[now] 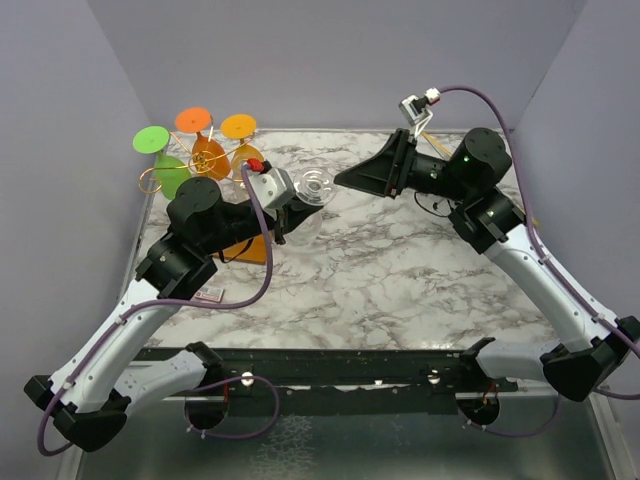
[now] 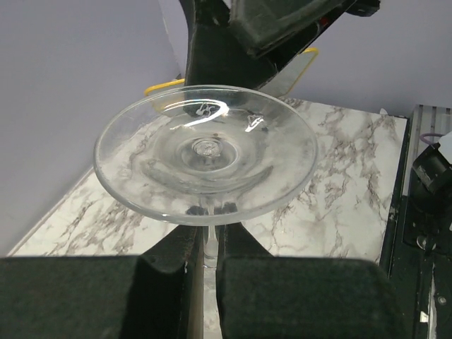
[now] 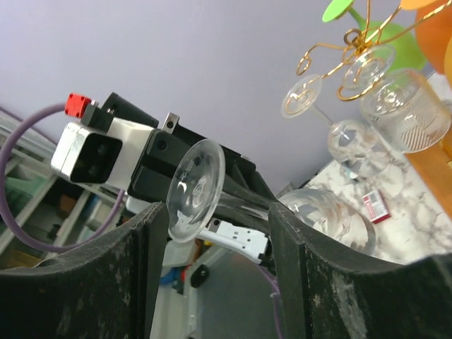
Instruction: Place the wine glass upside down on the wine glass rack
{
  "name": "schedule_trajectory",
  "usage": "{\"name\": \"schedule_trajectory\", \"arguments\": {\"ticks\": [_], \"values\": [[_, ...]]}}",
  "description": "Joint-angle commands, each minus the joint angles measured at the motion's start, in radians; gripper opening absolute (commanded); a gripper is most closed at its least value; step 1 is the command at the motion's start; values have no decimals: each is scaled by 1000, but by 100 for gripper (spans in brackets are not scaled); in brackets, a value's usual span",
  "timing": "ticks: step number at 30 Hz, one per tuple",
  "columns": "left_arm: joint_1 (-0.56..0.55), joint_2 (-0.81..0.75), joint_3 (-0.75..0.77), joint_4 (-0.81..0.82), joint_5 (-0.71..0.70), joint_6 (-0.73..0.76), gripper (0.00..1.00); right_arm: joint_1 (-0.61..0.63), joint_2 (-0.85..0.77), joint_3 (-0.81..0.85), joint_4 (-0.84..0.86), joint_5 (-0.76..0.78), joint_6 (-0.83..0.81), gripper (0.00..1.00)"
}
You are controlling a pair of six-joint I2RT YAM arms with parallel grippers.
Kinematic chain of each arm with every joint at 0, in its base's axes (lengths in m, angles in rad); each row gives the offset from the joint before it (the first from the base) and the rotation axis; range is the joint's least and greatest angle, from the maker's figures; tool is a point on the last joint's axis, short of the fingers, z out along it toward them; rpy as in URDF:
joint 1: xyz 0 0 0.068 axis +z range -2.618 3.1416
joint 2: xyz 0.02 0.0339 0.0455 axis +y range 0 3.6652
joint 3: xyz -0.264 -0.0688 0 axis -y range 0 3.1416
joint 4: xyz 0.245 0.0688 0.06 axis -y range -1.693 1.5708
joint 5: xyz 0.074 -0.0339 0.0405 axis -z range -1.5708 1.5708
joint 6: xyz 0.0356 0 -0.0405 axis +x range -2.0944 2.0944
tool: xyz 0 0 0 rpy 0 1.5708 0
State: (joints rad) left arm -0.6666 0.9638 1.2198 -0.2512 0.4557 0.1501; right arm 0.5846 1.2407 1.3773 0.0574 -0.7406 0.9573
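My left gripper (image 1: 287, 208) is shut on the stem of a clear wine glass (image 1: 316, 187), held upside down with its round foot up. In the left wrist view the foot (image 2: 205, 152) fills the middle and the stem runs down between my fingers (image 2: 169, 282). My right gripper (image 1: 347, 180) is open, just right of the foot. In the right wrist view the foot (image 3: 198, 189) lies between its open fingers (image 3: 152, 268), untouched, and the bowl (image 3: 328, 215) sits behind. The gold wire wine glass rack (image 1: 205, 158) stands at the back left on its wooden base (image 1: 255, 250).
Green (image 1: 152, 139), orange (image 1: 194, 119) and yellow (image 1: 238, 126) glasses hang upside down on the rack. The right wrist view shows the rack's gold curls (image 3: 353, 49) with clear glasses (image 3: 353, 145) hanging below. A small red and white packet (image 1: 210, 296) lies at the left.
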Motion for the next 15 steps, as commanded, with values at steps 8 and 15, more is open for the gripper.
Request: {"name": "schedule_trajectory", "arguments": {"ticks": [8, 15], "values": [[5, -74, -71, 83, -25, -12, 0, 83, 85, 11, 77, -3, 135, 43], [5, -108, -96, 56, -52, -99, 0, 110, 111, 11, 66, -17, 173, 4]]}}
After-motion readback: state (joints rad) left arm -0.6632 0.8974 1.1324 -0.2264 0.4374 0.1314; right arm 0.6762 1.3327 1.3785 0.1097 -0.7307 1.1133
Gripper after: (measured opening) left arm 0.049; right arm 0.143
